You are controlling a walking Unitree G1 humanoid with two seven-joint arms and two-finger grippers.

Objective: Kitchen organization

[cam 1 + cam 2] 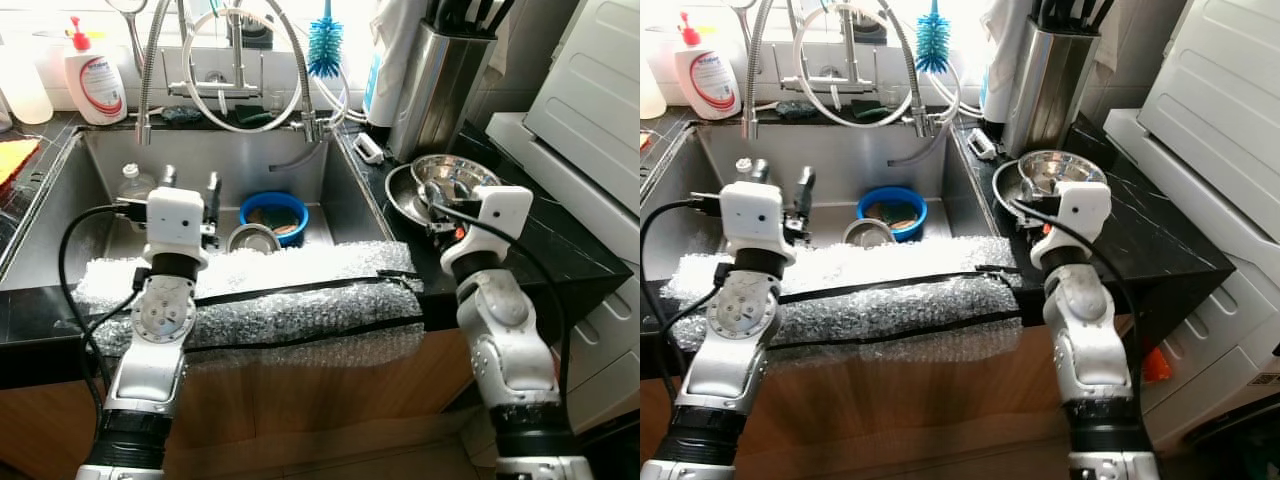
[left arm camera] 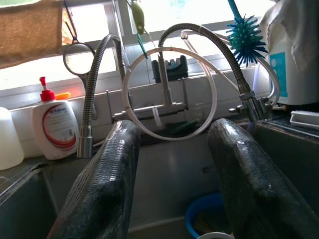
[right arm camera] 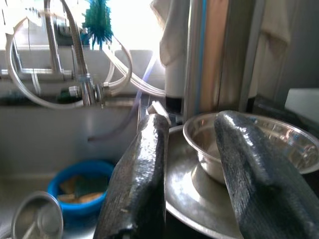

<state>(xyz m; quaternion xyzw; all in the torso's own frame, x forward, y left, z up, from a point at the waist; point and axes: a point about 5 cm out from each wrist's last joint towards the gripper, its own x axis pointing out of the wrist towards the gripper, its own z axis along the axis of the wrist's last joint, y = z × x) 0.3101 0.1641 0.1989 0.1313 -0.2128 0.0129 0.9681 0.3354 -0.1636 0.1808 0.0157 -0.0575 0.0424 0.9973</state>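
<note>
Two tools, both released: my right tool (image 3: 192, 174) faces the steel bowl (image 1: 455, 178) on the worktop (image 1: 560, 240); my left tool (image 2: 174, 184) hangs over the sink (image 1: 330, 200). I would straddle the bowl's rim squarely before clenching.

Legible text: none. Soap bottle (image 1: 96, 82) beside the faucet (image 1: 235, 70): red-ringed label, lettering too small to read.

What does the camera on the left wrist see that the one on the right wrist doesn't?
Left wrist view alone: the soap bottle with its red pump on the worktop, a round mirror, and the left gripper, open over the sink.

Right wrist view alone: stacked steel bowls on the counter, a small steel cup in the sink, and the right gripper, open.

Both: the blue bowl, the teal bottle brush and the faucet hoses.
</note>
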